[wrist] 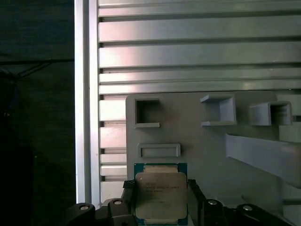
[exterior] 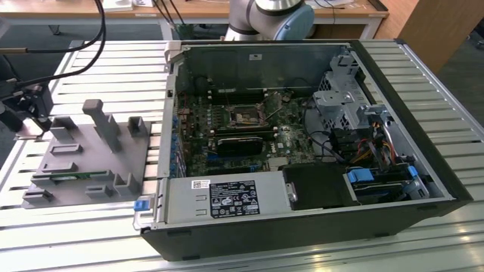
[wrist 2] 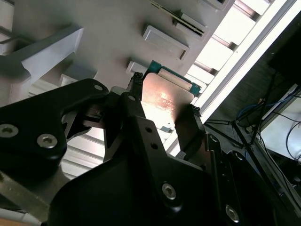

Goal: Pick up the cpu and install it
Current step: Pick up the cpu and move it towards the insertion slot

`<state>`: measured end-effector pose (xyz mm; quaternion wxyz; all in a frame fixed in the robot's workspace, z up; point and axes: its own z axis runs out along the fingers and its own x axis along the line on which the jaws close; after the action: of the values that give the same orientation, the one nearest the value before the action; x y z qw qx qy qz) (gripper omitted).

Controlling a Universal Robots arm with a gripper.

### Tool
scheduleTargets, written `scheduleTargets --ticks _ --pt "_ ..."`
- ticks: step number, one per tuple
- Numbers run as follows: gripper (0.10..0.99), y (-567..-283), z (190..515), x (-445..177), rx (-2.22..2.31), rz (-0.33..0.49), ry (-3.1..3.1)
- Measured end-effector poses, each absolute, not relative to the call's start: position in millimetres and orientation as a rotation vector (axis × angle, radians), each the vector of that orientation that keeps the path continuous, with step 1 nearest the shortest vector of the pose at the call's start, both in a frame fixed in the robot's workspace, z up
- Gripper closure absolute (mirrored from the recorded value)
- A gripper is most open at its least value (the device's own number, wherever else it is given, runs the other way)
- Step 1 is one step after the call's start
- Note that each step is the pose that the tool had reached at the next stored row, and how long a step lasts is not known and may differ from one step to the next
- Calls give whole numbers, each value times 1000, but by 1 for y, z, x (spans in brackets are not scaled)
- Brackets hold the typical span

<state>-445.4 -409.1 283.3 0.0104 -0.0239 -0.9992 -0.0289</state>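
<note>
The cpu [wrist: 161,195], a thin square chip with a silver-grey metal top on a green edge, sits between my gripper's [wrist: 160,188] two black fingers [wrist: 128,197]. In both wrist views the fingers press against its opposite edges, so the gripper is shut on it. In the second wrist view the cpu [wrist 2: 165,102] is over the edge of the grey fixture plate [wrist 2: 113,37], held by the gripper [wrist 2: 165,94]. In the exterior view the gripper [exterior: 21,113] is at the far left, beside the fixture plate [exterior: 83,153]. The motherboard socket [exterior: 248,117] lies inside the open computer case [exterior: 302,221].
The fixture plate carries raised posts [exterior: 102,124] and pockets, and a green memory stick [exterior: 72,177] lies near its front. The slatted aluminium table [exterior: 90,73] ends close to the gripper's left. Case walls, drive cage [exterior: 344,96] and cables [exterior: 378,147] surround the socket.
</note>
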Motion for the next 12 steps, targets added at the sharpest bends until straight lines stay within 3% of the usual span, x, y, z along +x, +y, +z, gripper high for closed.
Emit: scheduleTargets --ticks 12 --pt "557 -409 305 -445 -75 -90 -3119"
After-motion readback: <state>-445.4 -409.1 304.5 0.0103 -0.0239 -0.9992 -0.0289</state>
